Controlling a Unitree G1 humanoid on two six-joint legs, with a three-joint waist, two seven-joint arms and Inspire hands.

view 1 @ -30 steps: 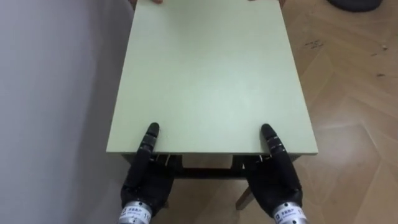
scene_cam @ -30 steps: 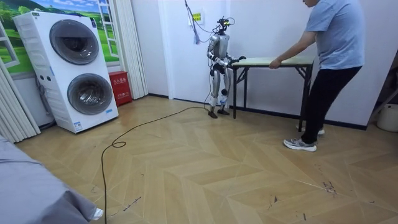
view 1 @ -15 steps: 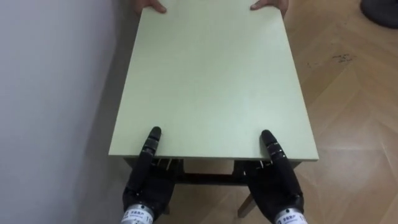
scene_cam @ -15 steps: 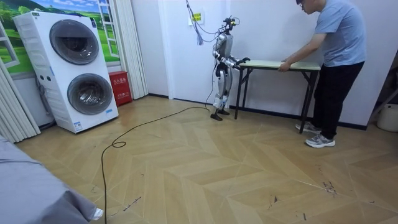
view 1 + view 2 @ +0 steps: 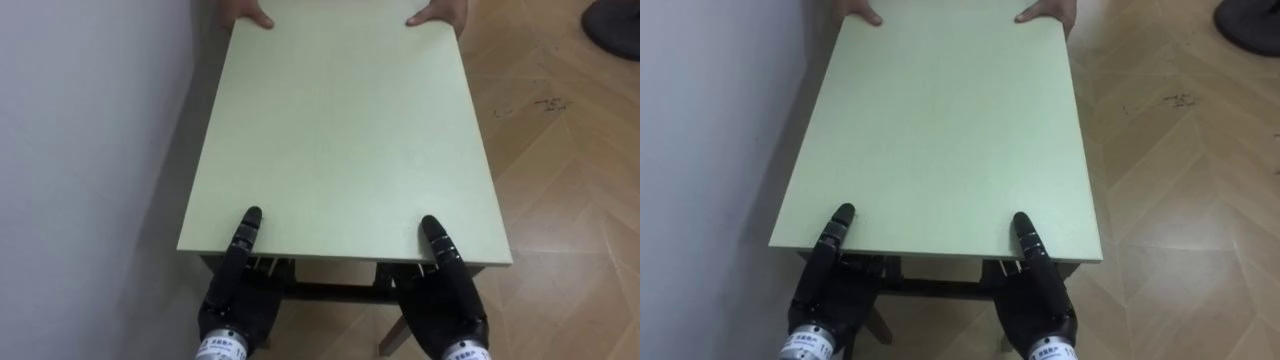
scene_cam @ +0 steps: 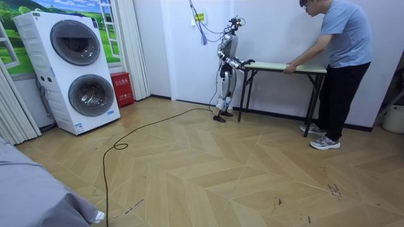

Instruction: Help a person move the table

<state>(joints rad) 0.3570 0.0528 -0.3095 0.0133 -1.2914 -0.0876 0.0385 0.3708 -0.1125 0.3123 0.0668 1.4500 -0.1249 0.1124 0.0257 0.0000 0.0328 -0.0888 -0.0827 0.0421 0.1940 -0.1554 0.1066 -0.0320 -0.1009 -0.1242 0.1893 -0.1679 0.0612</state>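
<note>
Carriage of the bench (image 6: 278, 64) in progress.

Room view: compared with a second ago, the robot, the bench and the person (image 6: 344, 57) all stand further toward the room view's right, away from the stacked washing machines (image 6: 76, 69). The person was then bent forward in mid-stride and now stands leaning forward at the far end. Over the last half second almost nothing shifts (probably a pause, or the end of one leg of the carry).

Eye views, left to right:
- A white wall (image 5: 90, 150) runs close along the bench's left long side.
- The left hand (image 5: 238, 295) meets the near edge towards its left corner, its tip lying flat on the top and the rest going under. Whether it clamps the edge cannot be told.
- The right hand (image 5: 445, 295) is placed the same way towards the right corner, and its hold is likewise not readable.
- The person's hands (image 5: 248, 14) grip the long sides, short of the far corners.
- Wooden floor (image 5: 570, 200) lies to the right.

The bench top is pale green, plain, rectangular and bare, on a dark frame with slim dark legs. It sits level, and whether its feet touch the floor is unclear.
</note>
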